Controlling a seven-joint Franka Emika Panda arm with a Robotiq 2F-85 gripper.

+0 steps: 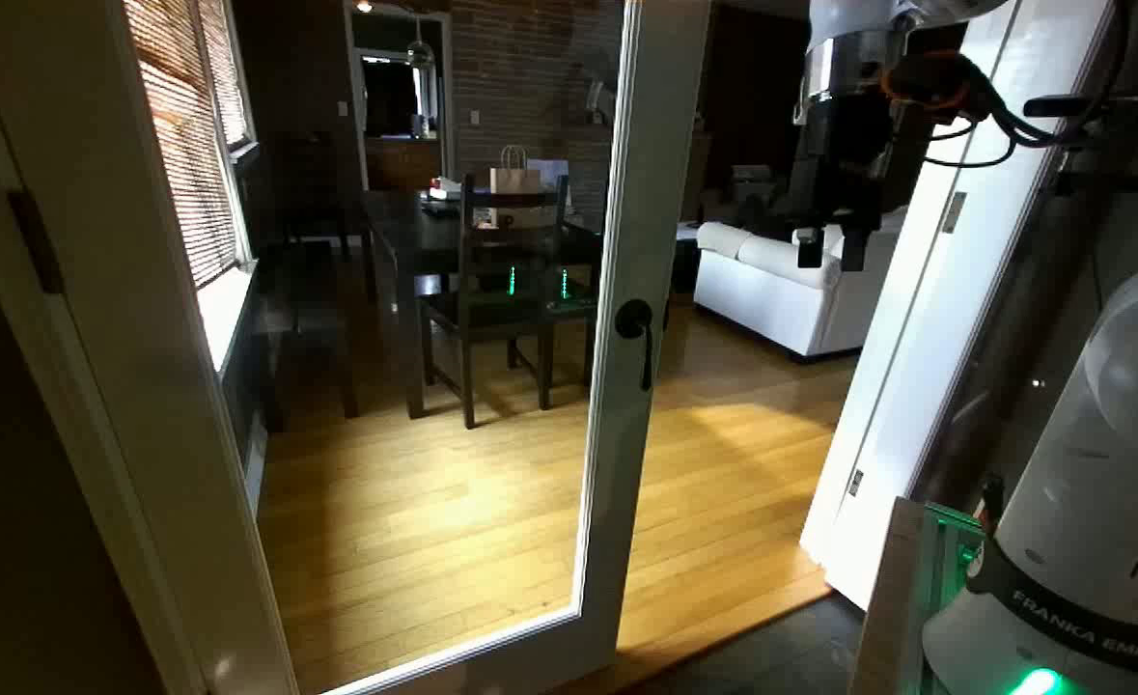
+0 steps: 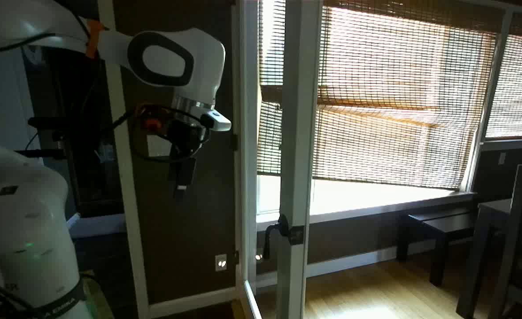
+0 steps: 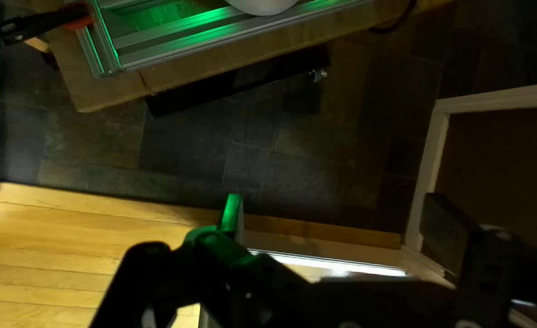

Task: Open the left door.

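Observation:
The left door is a tall white-framed leaf (image 1: 670, 193) with a full-length glass pane and a dark lever handle (image 1: 634, 320) on a round base. It also shows nearly edge-on in an exterior view (image 2: 297, 133), with its handle (image 2: 283, 226) on the near face. In the wrist view the door's bottom rail (image 3: 323, 248) lies along the wooden threshold, partly hidden by the fingers. My gripper (image 1: 831, 253) points down, open and empty. In an exterior view the gripper (image 2: 181, 189) hangs left of the door edge, apart from it and higher than the handle. The wrist view shows its fingers (image 3: 334, 205) wide apart.
Another white door leaf (image 1: 916, 338) stands at the right of the doorway. Beyond are a dark chair (image 1: 511, 309), a table and a white sofa (image 1: 771, 280). The robot's base frame (image 3: 181, 41) sits on dark tiles. A brown wall (image 2: 181, 230) lies behind the gripper.

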